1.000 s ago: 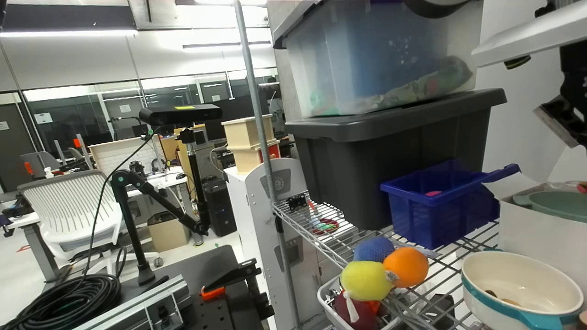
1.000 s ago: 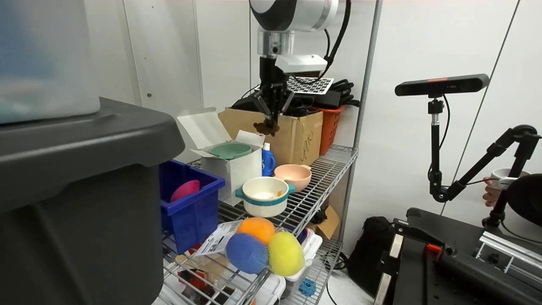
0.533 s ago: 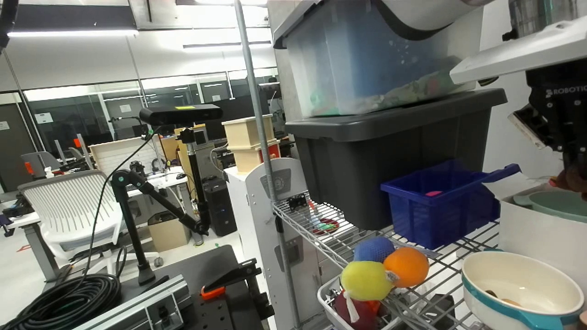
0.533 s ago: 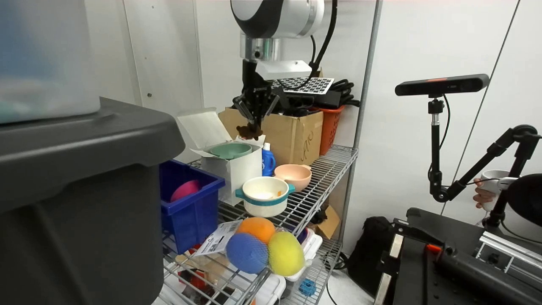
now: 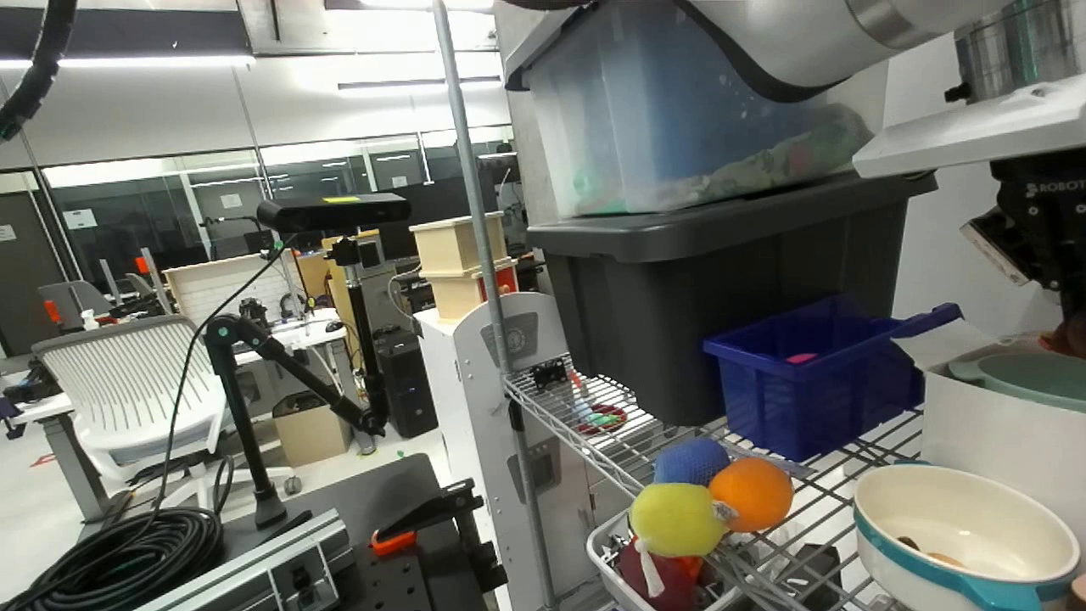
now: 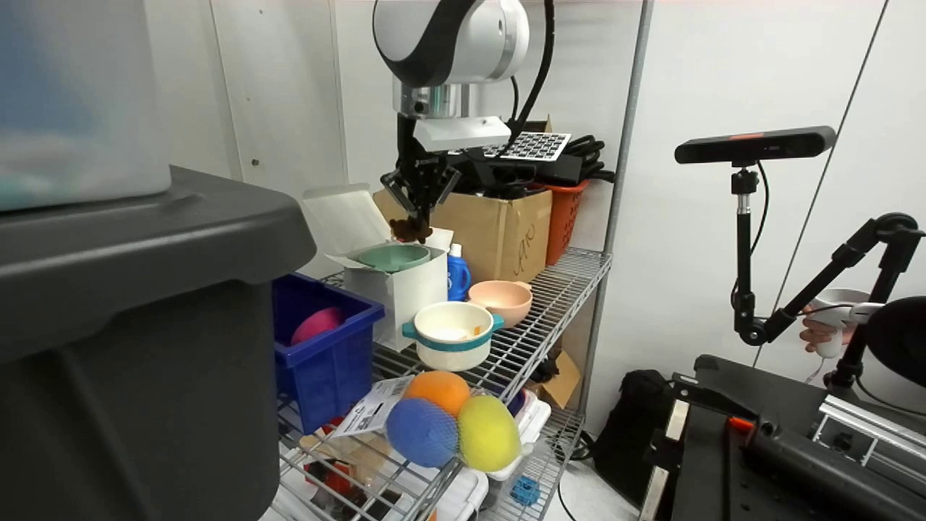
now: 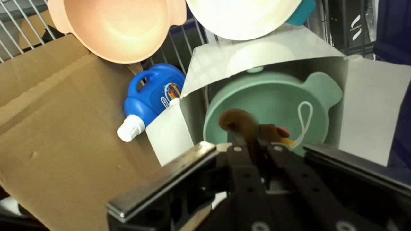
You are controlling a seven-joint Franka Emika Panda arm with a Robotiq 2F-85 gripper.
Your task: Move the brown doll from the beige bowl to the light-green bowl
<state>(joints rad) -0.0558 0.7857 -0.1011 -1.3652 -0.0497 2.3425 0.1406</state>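
Observation:
The brown doll [image 6: 411,230] is a small bear-like figure with a white loop and bits of red and yellow, seen best in the wrist view [image 7: 242,123]. My gripper [image 6: 419,215] is shut on it and holds it up. The light-green bowl [image 6: 391,259] sits in the top of an open white box [image 6: 423,297]. In the wrist view the doll stands in front of this bowl's [image 7: 266,99] inside. The beige bowl [image 6: 454,359] with teal handles stands on the wire shelf and has small items inside. The fingertips are partly hidden by the doll.
A peach bowl [image 6: 506,307], a blue jug [image 7: 154,89] and a cardboard box [image 6: 524,239] stand beside the white box. A blue bin [image 5: 814,390] and a large dark tote [image 5: 713,314] stand on its other side. The white box's flaps [image 7: 369,106] stick out.
My gripper, holding the doll, has moved left and down in an exterior view, from above the cardboard box to over the light-green bowl. The bowls have not moved.

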